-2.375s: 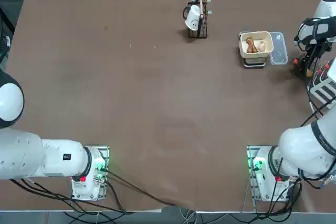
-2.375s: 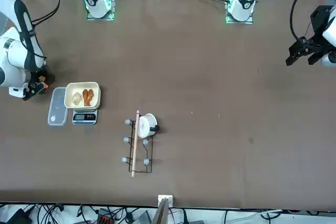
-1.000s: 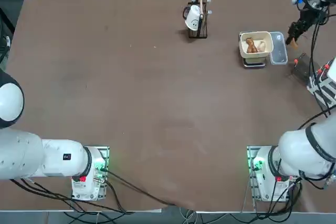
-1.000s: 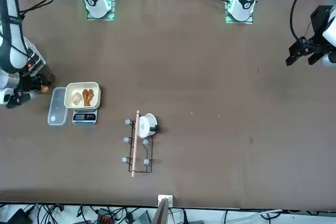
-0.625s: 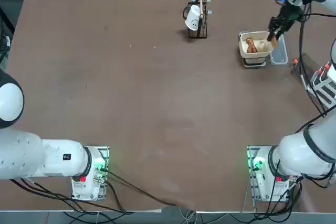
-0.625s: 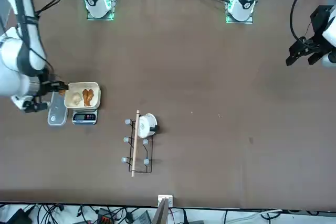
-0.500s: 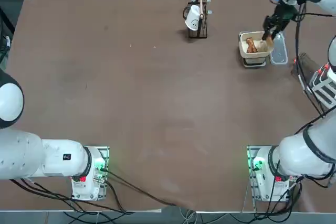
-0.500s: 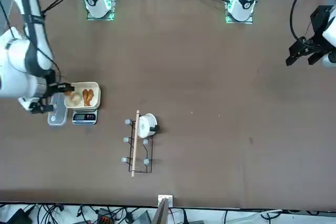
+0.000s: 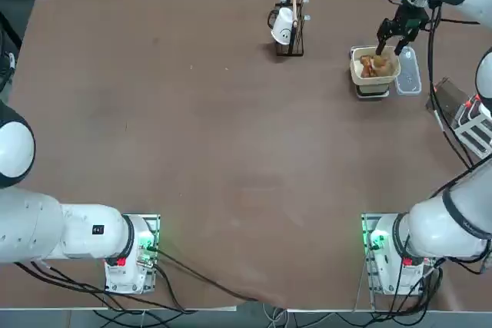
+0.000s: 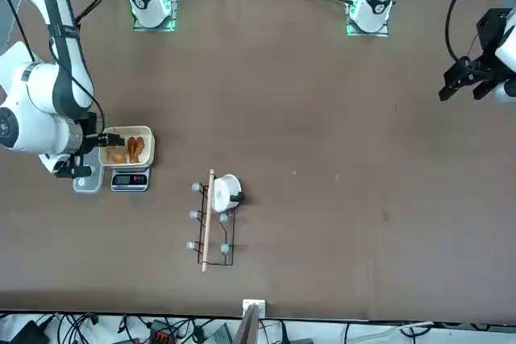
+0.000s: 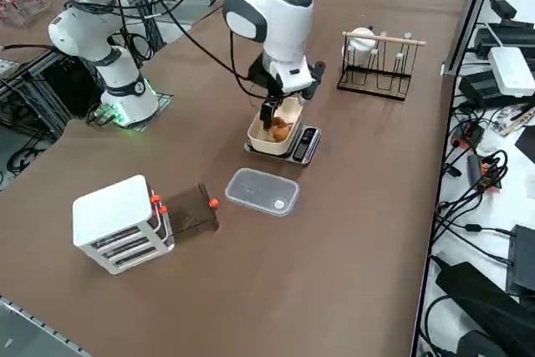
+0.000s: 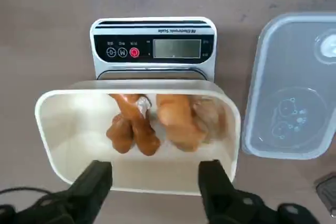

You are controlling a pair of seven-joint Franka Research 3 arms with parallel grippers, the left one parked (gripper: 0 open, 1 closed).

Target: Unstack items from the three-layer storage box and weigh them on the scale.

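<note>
Now that a tan finger-length food piece (image 12: pixel 178 121) has been dropped into the cream rounded-square scale tray (image 12: pixel 131 178), the right gripper (image 12: pixel 152 182) is seen spread empty above it, one more item weighed.

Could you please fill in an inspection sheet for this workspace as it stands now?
Surface: brown table, mostly bare.
Job's things: cream tray sits on the scale, holding brown and tan items; white storage box stands at the table's right edge.
Clutter: clear lid flat beside the scale; dark rack with a white cup.
Grippers: right hand open, above the tray, holding nothing.
Cables: bundles run from the arm bases.
Surroundings: more cables and equipment beyond the table.
</note>
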